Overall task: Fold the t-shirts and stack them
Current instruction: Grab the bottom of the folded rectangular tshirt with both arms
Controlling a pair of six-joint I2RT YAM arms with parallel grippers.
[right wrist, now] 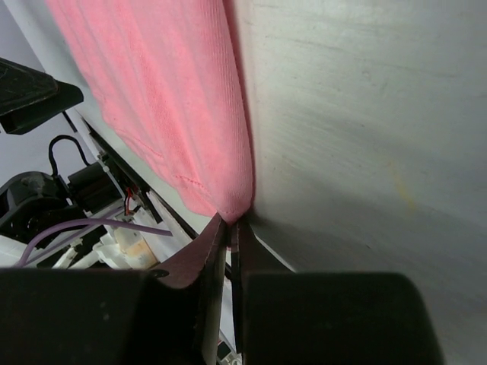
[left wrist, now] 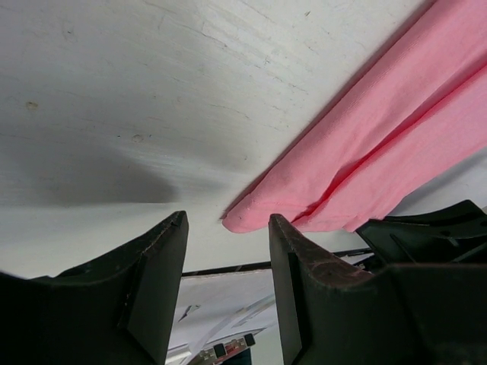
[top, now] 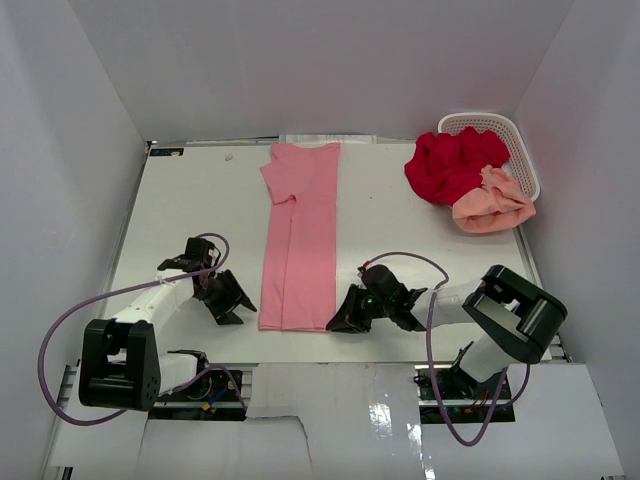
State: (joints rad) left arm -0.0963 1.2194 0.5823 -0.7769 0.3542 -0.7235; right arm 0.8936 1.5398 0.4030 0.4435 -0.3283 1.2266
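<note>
White bench (top: 200,200) inside a white-walled enclosure; both arm bases at the bottom of the top view.

Item 1, pink t-shirt (top: 300,240): flat at frame centre, folded lengthwise into a narrow strip running from upper centre to lower centre, hem end towards the bottom.

Item 2, red t-shirt (top: 450,165): crumpled heap at upper right, spilling out of the white basket (top: 520,135).

Item 3, peach t-shirt (top: 490,205): bunched just below the red one and touching it, over the basket's lower rim.

Left claw (top: 228,300): released, jaws apart, low over the bench just beside the strip's lower left corner, not touching it.

Right claw (top: 345,318): clenched on the strip's lower right corner; the wrist view shows the folded edge pinched at the fingertips.

Handling, as judged: light, limp cotton in several layers, likely to sag and slip apart if lifted by one point. Best hold is both hem corners at once, pinching every layer, with the hem then carried towards the neck end to halve the strip
</note>
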